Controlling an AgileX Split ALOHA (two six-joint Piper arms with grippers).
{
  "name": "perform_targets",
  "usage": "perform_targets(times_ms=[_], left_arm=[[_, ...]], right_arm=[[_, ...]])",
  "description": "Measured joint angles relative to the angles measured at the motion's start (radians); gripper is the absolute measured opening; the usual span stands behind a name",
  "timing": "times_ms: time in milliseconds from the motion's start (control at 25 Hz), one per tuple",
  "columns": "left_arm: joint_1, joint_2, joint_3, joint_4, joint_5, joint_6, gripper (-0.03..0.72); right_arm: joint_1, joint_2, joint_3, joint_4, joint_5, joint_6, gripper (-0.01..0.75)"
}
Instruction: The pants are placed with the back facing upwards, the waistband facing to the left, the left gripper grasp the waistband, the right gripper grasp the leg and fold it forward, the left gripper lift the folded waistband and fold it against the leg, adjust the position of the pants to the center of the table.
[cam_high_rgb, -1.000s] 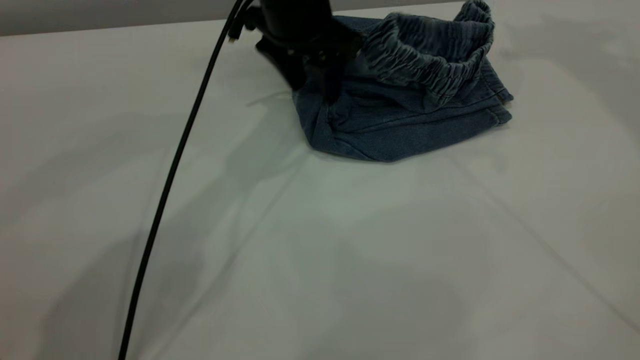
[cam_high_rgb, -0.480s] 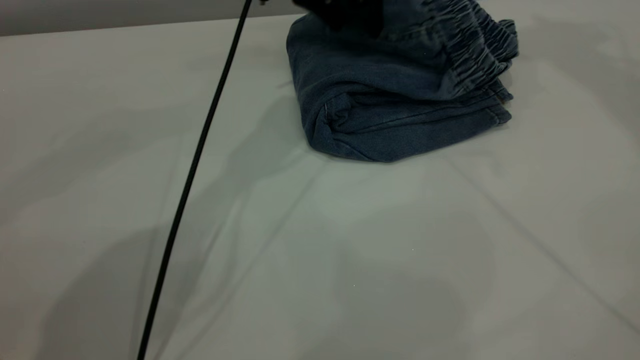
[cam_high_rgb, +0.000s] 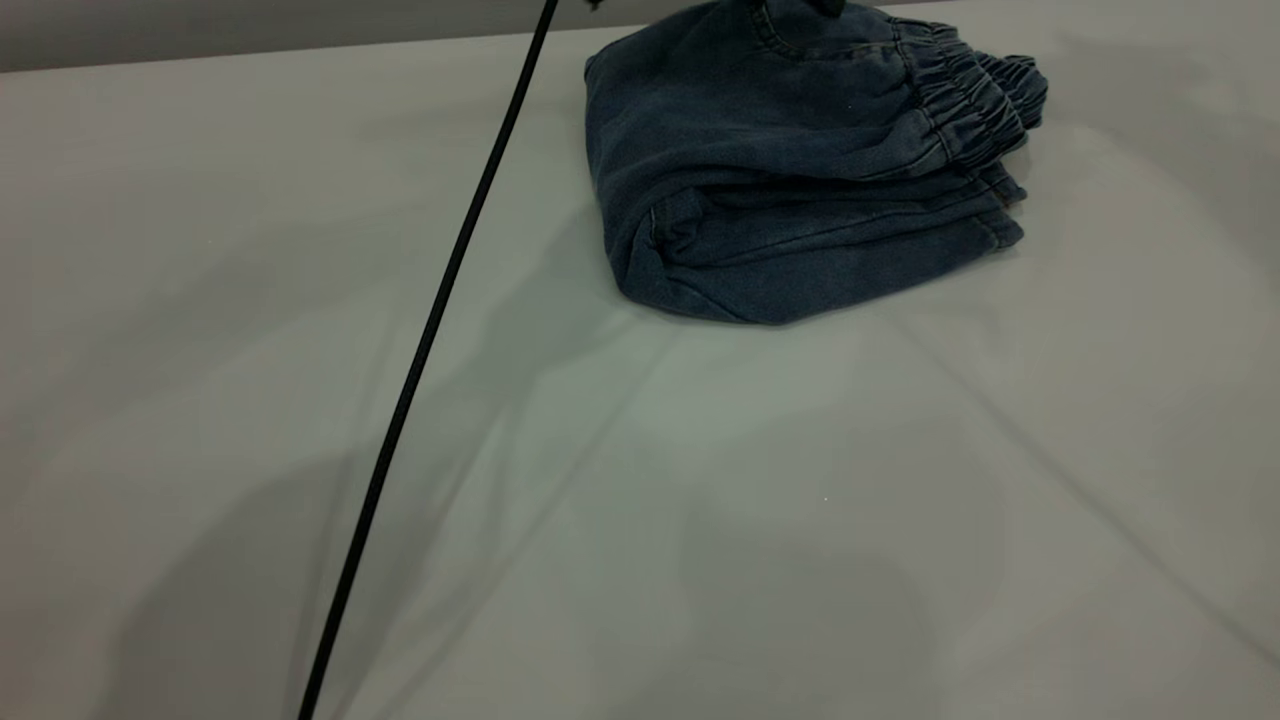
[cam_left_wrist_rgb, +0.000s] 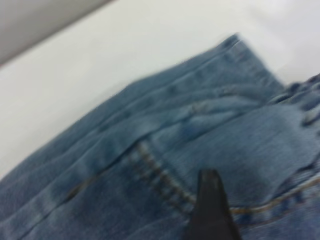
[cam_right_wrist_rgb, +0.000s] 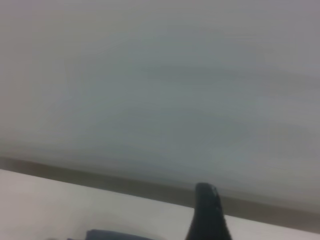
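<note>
The pants lie as a folded blue denim bundle at the far middle of the white table. The gathered waistband rests on top at the bundle's right end, over the stitched hems of the leg. My left gripper hovers close over the denim beside a stitched pocket seam; in the exterior view only its cable shows clearly. My right gripper is raised away from the cloth, facing the wall and the table's far edge.
The black cable runs diagonally from the top middle down to the bottom left of the exterior view. The table's far edge lies just behind the pants. White tabletop stretches in front of and beside the bundle.
The left gripper carried the waistband rightward and laid it flat over the leg hems, then moved out past the frame's top. Its cable swung to the right.
</note>
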Motion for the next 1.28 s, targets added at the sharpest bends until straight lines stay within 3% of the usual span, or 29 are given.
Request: perform_targets(times_ms=[240, 600, 1000, 1280], left_arm=[[0.001, 0.042, -0.001, 0.003, 0.157, 0.059, 0.466], [0.000, 0.101, -0.002, 0.001, 0.221, 0.059, 0.466], [0.002, 0.095, -0.005, 0.001, 0.544, 0.032, 0.466], [0.001, 0.098, -0.053, 0.093, 0.762, 0.016, 0.464]], right_arm=[[0.008, -0.047, 0.000, 0.026, 0.001, 0.000, 0.425], [0.057, -0.191, 0.000, 0.050, 0.001, 0.000, 0.425], [0.081, -0.348, 0.002, 0.058, 0.001, -0.001, 0.425], [0.081, -0.401, 0.101, 0.083, 0.001, -0.001, 0.425]])
